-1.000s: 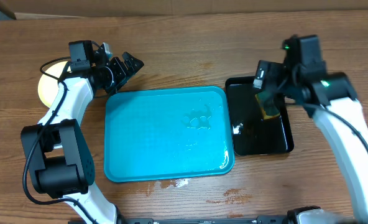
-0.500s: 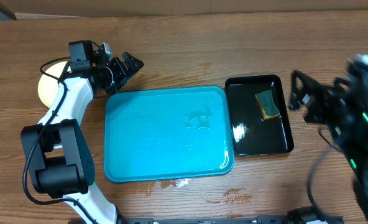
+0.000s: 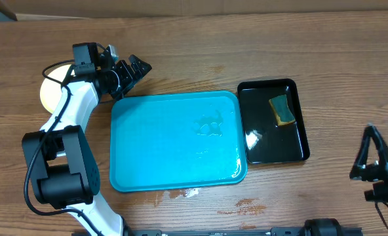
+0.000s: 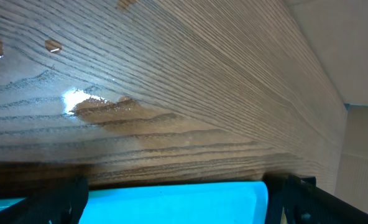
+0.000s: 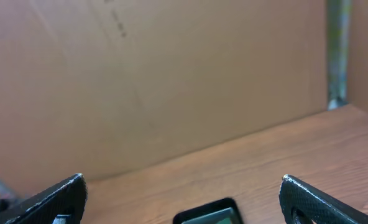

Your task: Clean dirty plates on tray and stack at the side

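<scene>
Wooden bench (image 3: pixel 181 39), tray (image 3: pixel 174 141) centre, plates (image 3: pixel 48 96) at ten o'clock, left pincer (image 3: pixel 136 67) wide by tray's eleven o'clock corner, right pincer (image 3: pixel 363 152) wide at four o'clock.

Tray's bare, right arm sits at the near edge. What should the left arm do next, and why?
Probably draw the left gripper back from the tray's far-left corner to a rest pose. Its jaws stand open and empty, no plate lies on the tray, a pale plate sits at the left, and the sponge lies in the black tray.
</scene>
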### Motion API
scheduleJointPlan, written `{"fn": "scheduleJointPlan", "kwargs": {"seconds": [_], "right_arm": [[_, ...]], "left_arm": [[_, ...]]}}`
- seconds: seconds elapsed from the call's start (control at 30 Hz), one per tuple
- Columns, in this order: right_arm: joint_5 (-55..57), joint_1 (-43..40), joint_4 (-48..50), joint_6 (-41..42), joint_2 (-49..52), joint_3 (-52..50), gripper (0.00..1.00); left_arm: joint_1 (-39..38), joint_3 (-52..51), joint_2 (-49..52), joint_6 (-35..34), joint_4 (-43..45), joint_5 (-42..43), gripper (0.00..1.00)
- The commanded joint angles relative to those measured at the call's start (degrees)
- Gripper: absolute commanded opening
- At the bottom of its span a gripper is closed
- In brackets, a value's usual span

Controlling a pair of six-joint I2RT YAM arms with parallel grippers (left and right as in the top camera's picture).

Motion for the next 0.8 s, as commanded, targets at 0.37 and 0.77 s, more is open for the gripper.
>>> {"fn": "scheduleJointPlan", "kwargs": {"seconds": [0.37,0.77], "right_arm": [[-4.8,-4.5,45.9,0.0,-22.8,-41.8,1.00],[-7.3,-4.5,70.5,0.0,-28.1,-66.3,1.00]], "left_arm": [[-0.2,1.0,-0.3,-0.1,0.2,-0.4,1.00],[-0.2,1.0,-0.3,-0.1,0.2,-0.4,1.00]]}}
